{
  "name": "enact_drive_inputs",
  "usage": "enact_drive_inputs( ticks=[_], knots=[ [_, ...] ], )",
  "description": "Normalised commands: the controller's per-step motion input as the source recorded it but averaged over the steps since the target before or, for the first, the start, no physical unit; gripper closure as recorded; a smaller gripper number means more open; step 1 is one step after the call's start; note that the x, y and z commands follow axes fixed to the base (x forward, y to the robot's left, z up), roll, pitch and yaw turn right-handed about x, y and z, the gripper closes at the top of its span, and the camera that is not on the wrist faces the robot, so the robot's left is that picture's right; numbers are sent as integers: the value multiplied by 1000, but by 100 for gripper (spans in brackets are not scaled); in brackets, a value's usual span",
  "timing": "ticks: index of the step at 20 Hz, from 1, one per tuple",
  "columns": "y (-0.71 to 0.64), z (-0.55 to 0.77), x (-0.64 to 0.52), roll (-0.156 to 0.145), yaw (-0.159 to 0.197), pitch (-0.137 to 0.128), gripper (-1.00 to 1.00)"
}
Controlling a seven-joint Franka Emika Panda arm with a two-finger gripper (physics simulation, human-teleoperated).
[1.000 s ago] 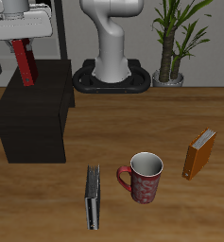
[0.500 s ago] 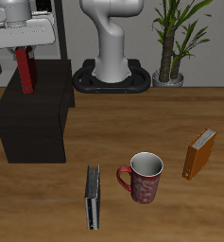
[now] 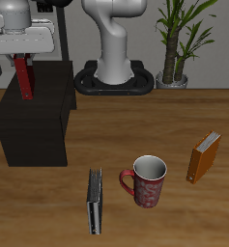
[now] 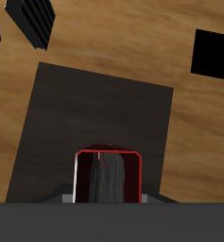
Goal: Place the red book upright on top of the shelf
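Hand (image 3: 25, 60) lowered red book (image 3: 26, 79) closer onto shelf (image 3: 34, 121).

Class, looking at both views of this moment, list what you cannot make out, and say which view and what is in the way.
- Whether the book's lower edge touches the shelf: neither view shows the contact.
- Mug in the wrist view: cut off by the edge.

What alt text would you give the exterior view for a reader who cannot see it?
The gripper holds the red book upright over the top of the black shelf. Nearer the table's front edge stand a dark grey-black book, a red mug and an orange-brown book.
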Motion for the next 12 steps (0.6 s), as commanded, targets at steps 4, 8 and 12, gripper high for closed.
enact_drive_inputs(
  ticks=[4,8,12],
  knots=[
    [9,55,-13,-47,14,-16,-100],
    [157,178,-116,-21,32,-23,-100],
    [124,228,-53,-1,0,-7,-100]
  ],
)
